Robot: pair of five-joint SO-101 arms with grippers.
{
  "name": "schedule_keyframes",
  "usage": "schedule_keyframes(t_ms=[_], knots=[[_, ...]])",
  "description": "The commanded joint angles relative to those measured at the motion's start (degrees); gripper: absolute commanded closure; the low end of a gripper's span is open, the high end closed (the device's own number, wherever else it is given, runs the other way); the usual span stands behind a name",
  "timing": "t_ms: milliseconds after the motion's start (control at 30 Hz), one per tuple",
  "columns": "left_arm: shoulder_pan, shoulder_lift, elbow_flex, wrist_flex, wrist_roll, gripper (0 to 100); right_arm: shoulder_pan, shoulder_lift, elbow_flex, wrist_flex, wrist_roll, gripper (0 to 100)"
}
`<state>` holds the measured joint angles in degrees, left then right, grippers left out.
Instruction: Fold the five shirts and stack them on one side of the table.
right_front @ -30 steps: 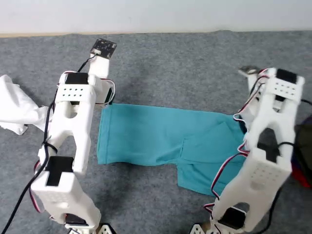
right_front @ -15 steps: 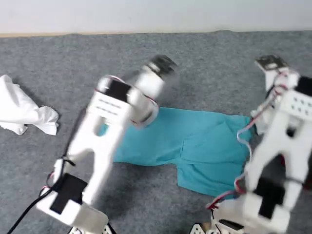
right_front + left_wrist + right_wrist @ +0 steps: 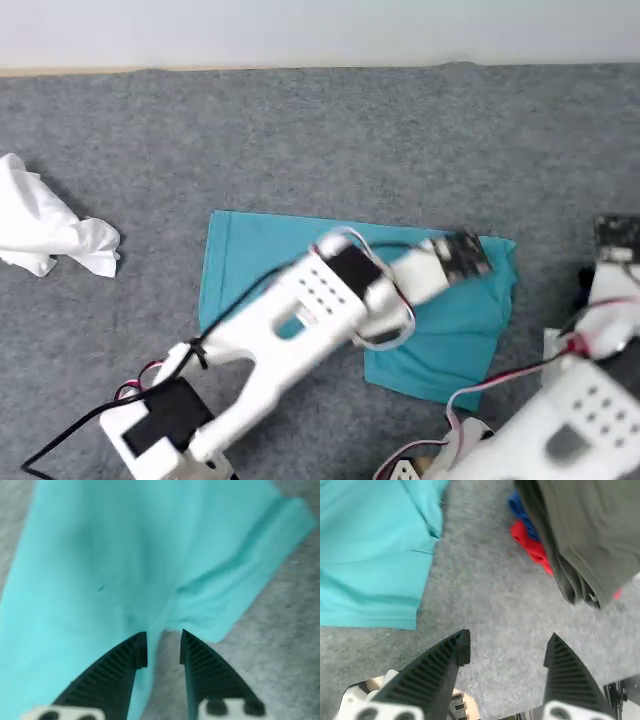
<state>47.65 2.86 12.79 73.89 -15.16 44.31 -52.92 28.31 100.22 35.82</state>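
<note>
Reaching across the middle of the table (image 3: 350,130), your left arm has its left gripper (image 3: 163,642) low over the teal shirt (image 3: 250,260). The jaws stand only a narrow slit apart with nothing caught between them. The teal shirt lies flat between the two arms, nearer the near edge than the far one, with its end toward the right edge doubled over into a thicker layered patch. Your gripper hangs just over that doubled end. That looks like the place to pinch a folded edge and carry it across for the next fold, so I judge you are mid-fold on this shirt, not finished with it.

Your right gripper (image 3: 509,650) is spread wide and empty above bare felt by the near right corner. It sits between the teal shirt's corner and the stack, which keeps it clear of the left arm's sweep and close to where the shirt must end up.

The stack sits by the right edge: a dark folded shirt (image 3: 590,535) on top, with red cloth (image 3: 530,545) and blue cloth (image 3: 520,510) showing beneath it. A crumpled white shirt (image 3: 45,225) waits by the left edge, well apart and not yet folded. By my count, three shirts are stacked, one is being folded and one remains.
</note>
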Motion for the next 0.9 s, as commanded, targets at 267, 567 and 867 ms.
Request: schedule_keyframes(t_ms=[267,567,867], knots=[[9.1,-0.2,4.7,-8.0,-0.6,88,6.8,-11.4,2.6,2.2,-0.1,74.5],[9.7,12.3,-0.3,-7.6,-2.6,88,6.9,-13.2,2.7,2.2,-0.4,74.5],[9.6,22.0,-11.7,0.7,-4.6,88,6.9,-12.8,2.7,1.9,-0.2,74.5]])
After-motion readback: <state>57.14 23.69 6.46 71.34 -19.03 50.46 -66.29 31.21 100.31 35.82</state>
